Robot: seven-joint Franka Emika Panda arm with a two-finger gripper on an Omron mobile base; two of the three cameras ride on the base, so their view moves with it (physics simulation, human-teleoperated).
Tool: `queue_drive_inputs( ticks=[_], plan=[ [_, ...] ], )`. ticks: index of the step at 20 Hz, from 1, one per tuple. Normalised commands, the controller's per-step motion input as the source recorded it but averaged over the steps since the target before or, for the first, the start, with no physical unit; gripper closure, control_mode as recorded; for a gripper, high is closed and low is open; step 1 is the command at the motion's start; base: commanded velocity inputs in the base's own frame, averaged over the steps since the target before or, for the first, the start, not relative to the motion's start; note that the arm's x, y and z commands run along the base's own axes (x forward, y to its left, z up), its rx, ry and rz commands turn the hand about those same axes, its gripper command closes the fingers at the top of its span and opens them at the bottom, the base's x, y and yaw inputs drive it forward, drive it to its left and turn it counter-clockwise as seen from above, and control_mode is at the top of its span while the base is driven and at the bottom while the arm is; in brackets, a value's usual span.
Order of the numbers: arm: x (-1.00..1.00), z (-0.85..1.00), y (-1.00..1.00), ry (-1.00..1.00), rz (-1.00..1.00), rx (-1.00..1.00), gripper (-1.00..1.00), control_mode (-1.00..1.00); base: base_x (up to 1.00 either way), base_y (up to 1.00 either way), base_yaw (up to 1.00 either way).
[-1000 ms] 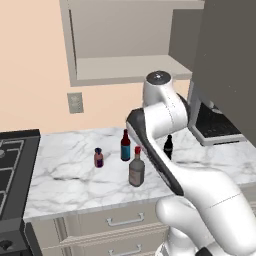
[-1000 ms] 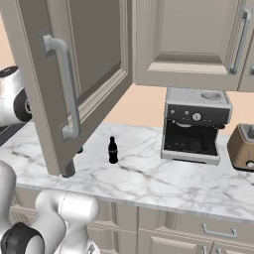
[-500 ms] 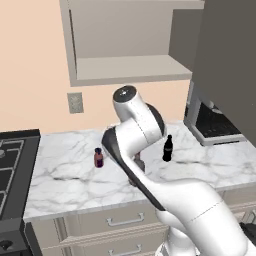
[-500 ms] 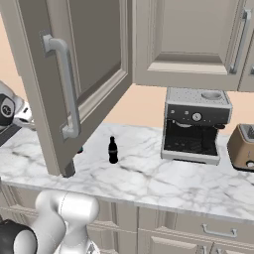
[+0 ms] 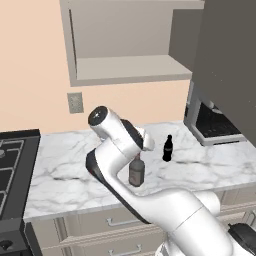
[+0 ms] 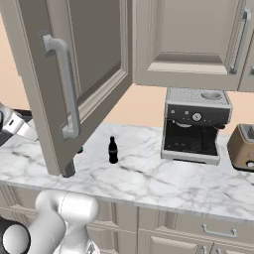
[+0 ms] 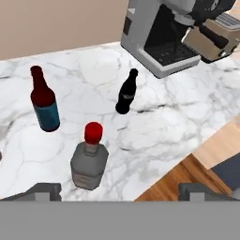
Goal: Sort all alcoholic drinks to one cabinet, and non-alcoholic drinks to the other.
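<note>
Clear red-capped bottle (image 7: 89,161) stands untouched between wide-spread fingers (image 7: 44,191).

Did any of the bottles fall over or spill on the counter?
No, nothing stands out. The clear bottle with red cap, the brown bottle with blue label and the black cola bottle all stand upright on the marble counter, with no spill.

Marble counter (image 5: 65,172) beneath a peach wall (image 5: 30,65).
</note>
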Motion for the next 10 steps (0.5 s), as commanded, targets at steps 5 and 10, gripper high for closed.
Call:
queue_drive_inputs(
  ticks=[5, 10],
  plan=[
    [0.0, -0.32, 0.09, -0.26, -0.21, -0.04, -1.0, -1.0, 0.0, 0.0, 0.0],
    [0.05, -0.26, 0.04, -0.25, -0.15, -0.02, -1.0, -1.0, 0.0, 0.0, 0.0]
  ],
)
